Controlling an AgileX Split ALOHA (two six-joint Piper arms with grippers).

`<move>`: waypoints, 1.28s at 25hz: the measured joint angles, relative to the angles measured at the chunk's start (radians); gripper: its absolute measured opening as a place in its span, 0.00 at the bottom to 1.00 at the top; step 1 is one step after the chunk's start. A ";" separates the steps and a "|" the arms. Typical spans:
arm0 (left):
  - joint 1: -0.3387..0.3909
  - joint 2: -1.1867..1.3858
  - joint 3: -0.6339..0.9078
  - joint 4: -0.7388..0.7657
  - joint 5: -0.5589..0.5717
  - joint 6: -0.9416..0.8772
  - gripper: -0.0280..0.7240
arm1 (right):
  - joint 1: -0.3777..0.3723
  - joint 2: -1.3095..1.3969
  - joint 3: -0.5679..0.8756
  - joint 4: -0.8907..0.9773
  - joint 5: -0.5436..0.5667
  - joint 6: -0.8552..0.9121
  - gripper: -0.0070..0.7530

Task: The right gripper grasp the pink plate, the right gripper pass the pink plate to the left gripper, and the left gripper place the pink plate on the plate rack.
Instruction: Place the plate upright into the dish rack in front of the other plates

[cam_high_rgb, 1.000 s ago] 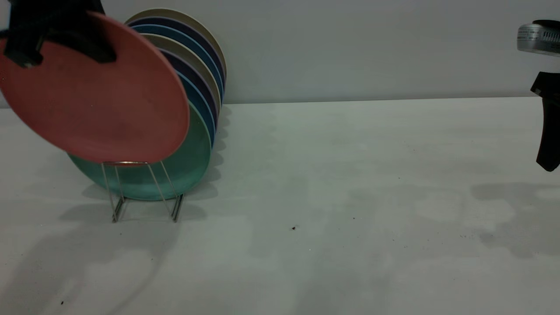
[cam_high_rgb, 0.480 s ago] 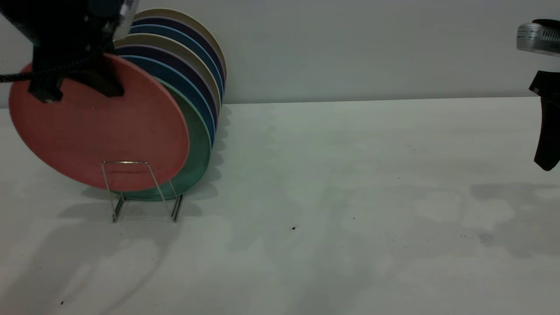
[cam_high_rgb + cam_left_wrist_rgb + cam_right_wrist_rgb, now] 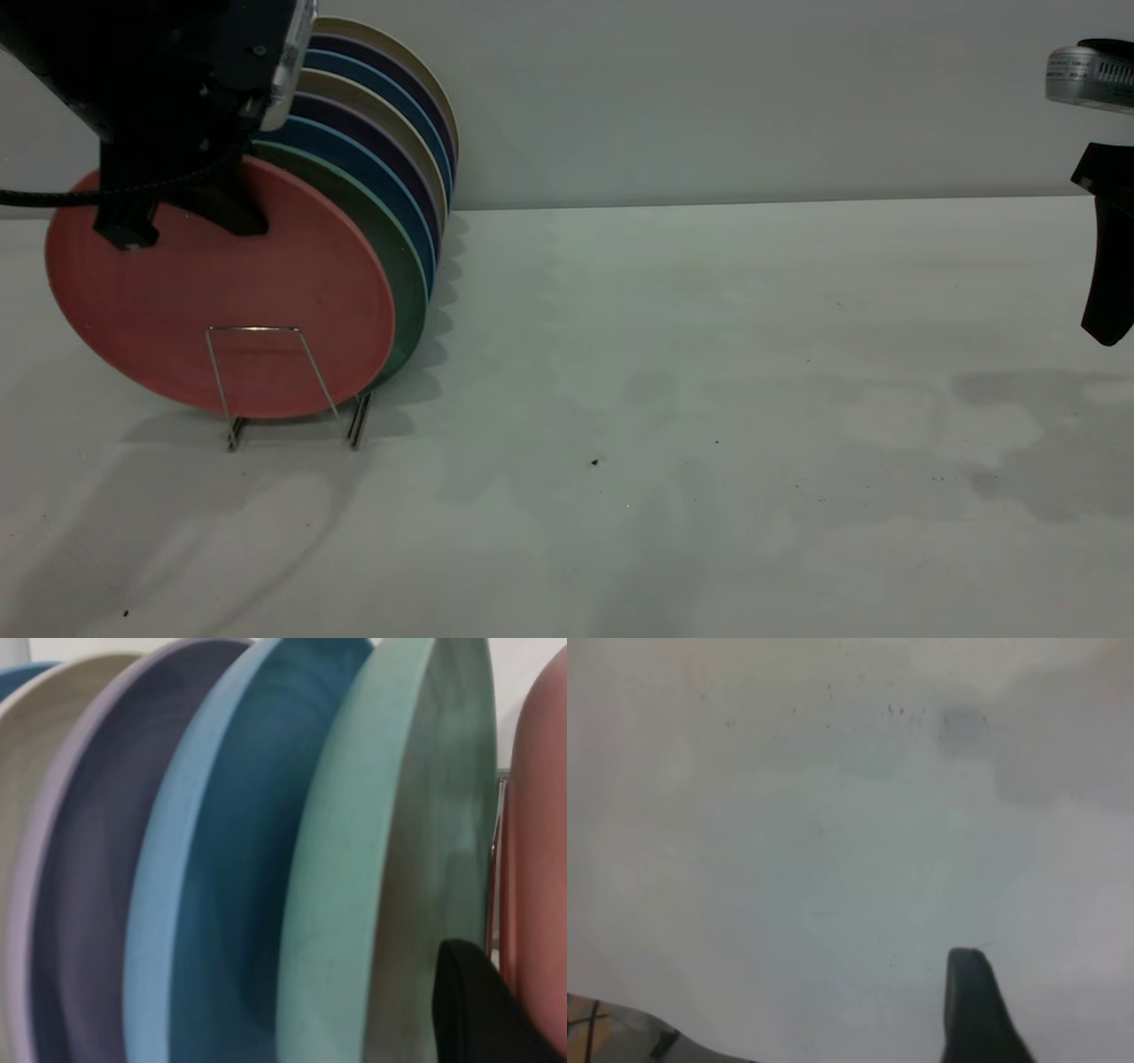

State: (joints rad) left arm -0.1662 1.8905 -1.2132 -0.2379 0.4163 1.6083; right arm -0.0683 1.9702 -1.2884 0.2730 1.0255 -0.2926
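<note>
Pale grey tabletop [image 3: 709, 354] and a plain wall formed the scene; the wire plate rack [image 3: 292, 381] stood at the table's left with a row of upright plates. My left gripper [image 3: 182, 217] was clamped on the upper rim of the pink plate [image 3: 221, 301], which stood on edge in the front slot, just in front of the green plate [image 3: 409, 275] and behind the front wire loop. To finish this step well, I judged that the lower rim should be fully seated between the wires before release, and that I should then open gently and withdraw straight up so the plate would not tip or roll out. Whether the rim touched the rack base was hard to make out. My right gripper [image 3: 1107, 257] was parked at the table's right edge, cut off by the frame; it looked open, but I could not tell how far. The left wrist view showed one black finger [image 3: 483, 1010] between green and pink.
</note>
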 joint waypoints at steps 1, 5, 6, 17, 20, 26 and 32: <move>0.000 0.001 0.000 -0.013 -0.001 0.000 0.22 | 0.000 0.000 0.000 0.000 0.000 0.000 0.59; 0.000 0.001 0.000 -0.049 -0.012 0.000 0.36 | 0.000 0.000 0.000 0.001 0.000 0.000 0.59; 0.000 0.001 0.000 -0.051 -0.012 0.000 0.42 | 0.000 0.000 0.000 0.001 0.000 0.000 0.59; 0.000 -0.019 0.000 -0.054 0.008 -0.008 0.70 | 0.000 0.000 0.000 0.001 -0.001 0.000 0.59; 0.000 -0.053 0.000 -0.054 0.020 -0.008 0.70 | 0.000 0.000 0.000 0.001 -0.001 0.000 0.59; 0.000 -0.122 0.000 -0.009 0.069 -0.008 0.70 | 0.000 0.000 0.000 0.001 -0.003 0.000 0.59; 0.000 -0.204 0.000 0.026 0.153 -0.059 0.70 | 0.000 0.000 0.000 0.001 -0.004 0.000 0.59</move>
State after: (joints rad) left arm -0.1662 1.6865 -1.2132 -0.2119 0.5691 1.5496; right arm -0.0683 1.9702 -1.2884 0.2739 1.0218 -0.2926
